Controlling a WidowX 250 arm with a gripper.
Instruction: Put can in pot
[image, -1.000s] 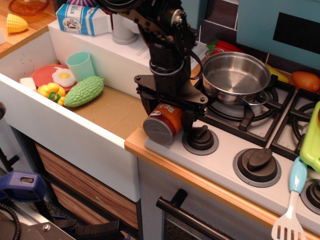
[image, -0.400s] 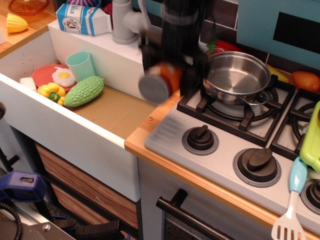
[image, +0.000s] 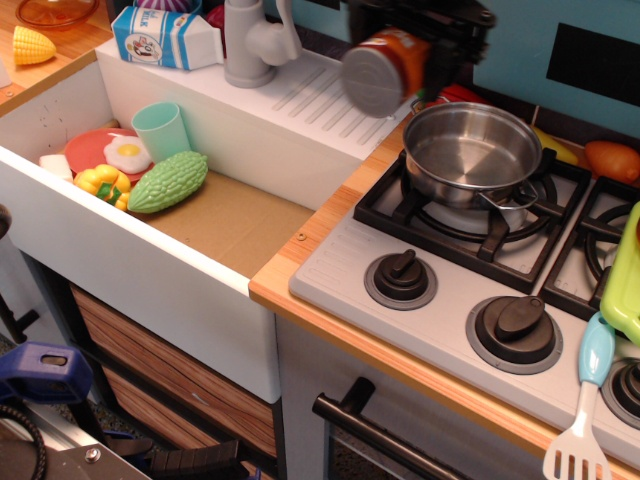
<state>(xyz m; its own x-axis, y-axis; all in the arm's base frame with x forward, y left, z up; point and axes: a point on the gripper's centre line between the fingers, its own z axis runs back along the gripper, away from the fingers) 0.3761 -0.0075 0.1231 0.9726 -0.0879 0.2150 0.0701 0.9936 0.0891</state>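
Can (image: 385, 68), clamped sideways in the gripper (image: 415, 50), has risen from the stove's front edge to top centre, just up-left of the pot (image: 470, 152), ready for lowering.

The pot (image: 470, 152) stands on the stove (image: 470, 270), on the rear left burner. The can (image: 385, 68) is in the air, just left of the pot and above its rim, lying on its side in the gripper (image: 425, 45). The sink (image: 215, 215) is left of the stove, with a cup (image: 160, 130) inside.
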